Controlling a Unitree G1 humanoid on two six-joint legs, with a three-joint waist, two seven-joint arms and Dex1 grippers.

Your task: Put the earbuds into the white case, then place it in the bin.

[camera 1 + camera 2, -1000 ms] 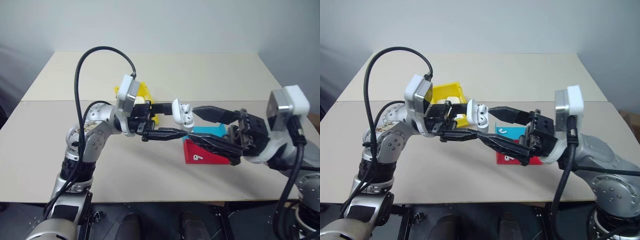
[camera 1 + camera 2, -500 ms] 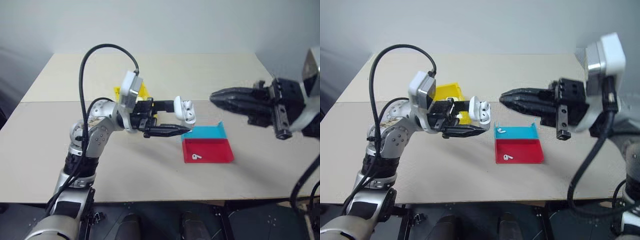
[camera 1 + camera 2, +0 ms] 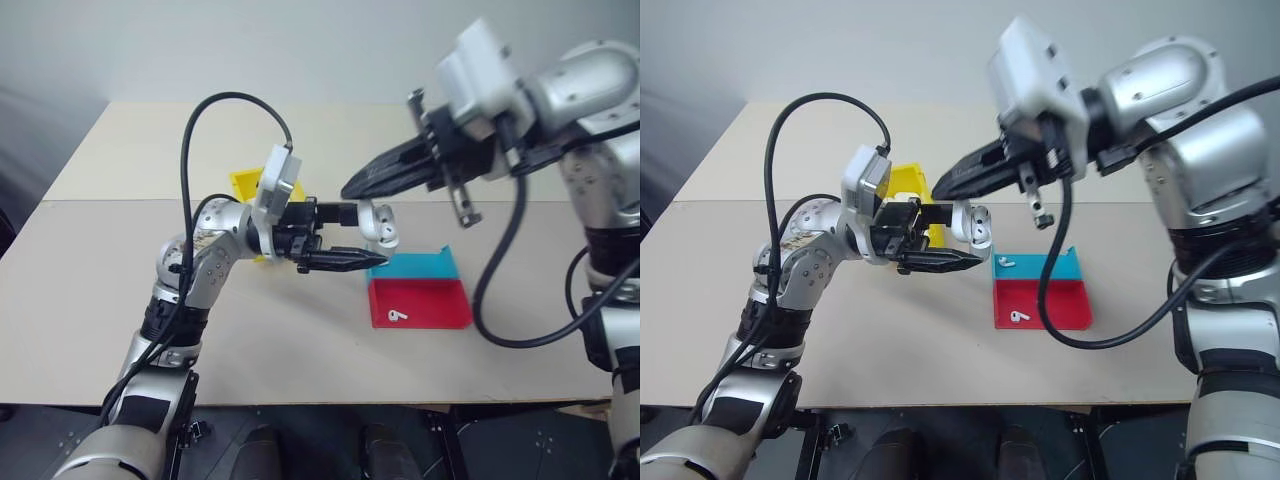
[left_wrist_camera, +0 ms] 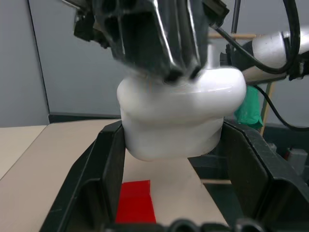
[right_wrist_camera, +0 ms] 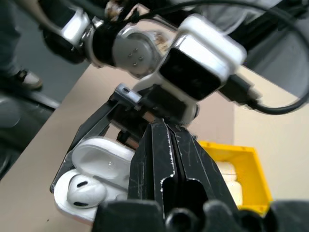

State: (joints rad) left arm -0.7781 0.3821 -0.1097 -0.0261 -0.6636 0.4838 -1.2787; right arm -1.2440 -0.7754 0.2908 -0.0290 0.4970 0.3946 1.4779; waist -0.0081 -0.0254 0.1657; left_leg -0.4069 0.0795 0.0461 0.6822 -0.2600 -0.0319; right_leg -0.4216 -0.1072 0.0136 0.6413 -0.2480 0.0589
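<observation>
My left gripper [image 3: 372,238] holds the white case [image 3: 380,226] in the air over the table, its two fingers clamped on the case's sides. The lid stands open, and one of the earbuds [image 5: 85,188] sits inside. My right gripper [image 3: 347,190] is shut, with nothing visible between its fingers. It slants down from the right, tips just above and beside the case. Another earbud [image 3: 397,315] lies in the red tray [image 3: 440,308], and one more [image 3: 1003,262] in the teal tray [image 3: 1050,267]. The yellow bin [image 3: 908,180] stands behind my left wrist.
White cases [image 5: 227,170] lie in the yellow bin. The red and teal trays sit side by side below and to the right of the held case. The tan table [image 3: 300,340] stretches wide to the front, left and back.
My right gripper went from open at the held case to shut. It turned and now slants down over the case. The left gripper and case barely moved.
</observation>
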